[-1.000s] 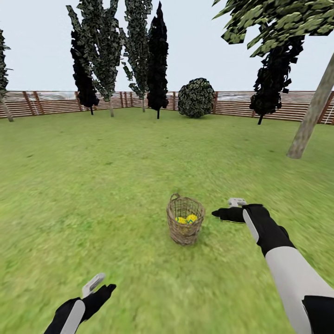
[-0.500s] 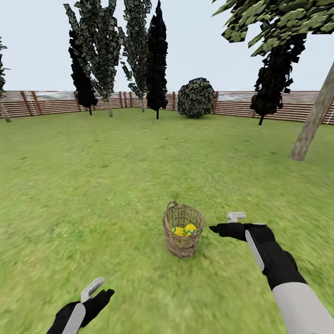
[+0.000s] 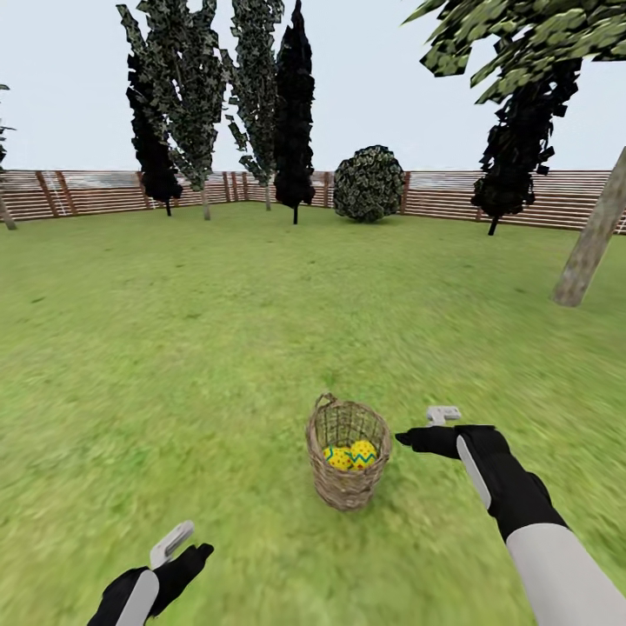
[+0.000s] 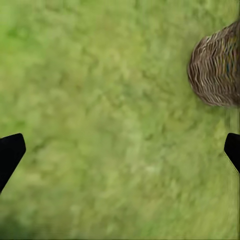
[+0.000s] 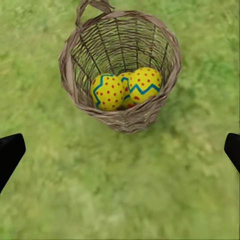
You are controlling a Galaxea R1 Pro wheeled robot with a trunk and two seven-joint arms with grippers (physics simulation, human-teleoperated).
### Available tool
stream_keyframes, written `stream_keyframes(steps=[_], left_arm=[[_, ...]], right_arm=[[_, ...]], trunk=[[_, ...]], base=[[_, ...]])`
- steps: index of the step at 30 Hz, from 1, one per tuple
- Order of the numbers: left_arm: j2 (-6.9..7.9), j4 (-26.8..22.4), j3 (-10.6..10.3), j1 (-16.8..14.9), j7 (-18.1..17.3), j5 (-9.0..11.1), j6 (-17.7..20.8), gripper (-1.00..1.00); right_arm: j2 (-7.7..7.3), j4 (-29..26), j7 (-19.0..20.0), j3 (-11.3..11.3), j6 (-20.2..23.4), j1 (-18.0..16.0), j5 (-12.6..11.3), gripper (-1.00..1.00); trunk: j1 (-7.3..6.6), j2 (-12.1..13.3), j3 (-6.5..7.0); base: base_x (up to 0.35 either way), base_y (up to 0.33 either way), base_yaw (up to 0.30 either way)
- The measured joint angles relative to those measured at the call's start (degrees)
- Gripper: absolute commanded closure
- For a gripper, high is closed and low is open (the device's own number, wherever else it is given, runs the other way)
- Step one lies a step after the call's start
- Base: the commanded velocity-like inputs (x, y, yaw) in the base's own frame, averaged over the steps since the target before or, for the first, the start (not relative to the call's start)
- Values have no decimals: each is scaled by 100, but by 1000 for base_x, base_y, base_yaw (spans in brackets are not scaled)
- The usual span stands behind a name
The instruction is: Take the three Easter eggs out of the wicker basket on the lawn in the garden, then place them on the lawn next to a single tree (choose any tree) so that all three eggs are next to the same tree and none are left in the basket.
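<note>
Right gripper (image 3: 416, 435) fingers (image 5: 11, 152) spread wide, nothing between them, dark tips at opposite edges of the right wrist view; held above the lawn (image 3: 217, 348) just beside the wicker basket (image 3: 347, 465), on its right in the head view. Left gripper (image 3: 193, 549) fingers (image 4: 10, 152) likewise wide apart and empty, low over grass, well apart from the basket, whose woven wall shows at the edge of the left wrist view (image 4: 216, 70). Basket upright on the lawn, loop handle (image 5: 94, 7) on the far rim. Three Easter eggs (image 5: 126, 89) inside at the bottom, packed touching: two in front, third mostly hidden between them. Pale leaning trunk of the tree (image 3: 594, 239) far right, well apart from the basket. Round bush (image 3: 369, 183) and slim dark trees (image 3: 294, 113) before the slat fence (image 3: 96, 191) at the back
</note>
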Motion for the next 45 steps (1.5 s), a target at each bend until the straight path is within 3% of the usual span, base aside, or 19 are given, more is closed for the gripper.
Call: stream_keyframes(steps=[15, 23, 30, 37, 41, 45], left_arm=[[-1, -1, 0, 2, 36, -72, 0, -100], [-7, -1, -9, 2, 48, -89, 0, -100], [-37, -1, -29, 2, 78, -91, 0, -100], [-43, -8, -30, 1, 235, -55, 4, -100], [-40, -47, -29, 1, 248, -32, 12, -100], [-38, -63, -29, 0, 261, -52, 16, -100]], right_arm=[[28, 615, -310, 1, 2, -344, -2, -100], [136, 1280, -834, 2, -81, -576, -1, -100], [151, 1490, -929, 2, -274, -621, 1, -100], [148, 1691, -1316, 8, -260, -624, -5, -100], [105, 1724, -1307, 19, -230, -619, -19, -100], [39, 1737, -754, 68, -226, -616, 72, -100]], trunk=[[0, 0, 40], [0, 0, 57], [0, 0, 60], [3, 0, 61], [4, 1, 61], [5, 1, 61]], base=[[329, -78, 227], [329, -129, 269], [319, -158, 274], [182, -103, 157], [-59, -134, 28], [-168, -243, 6]])
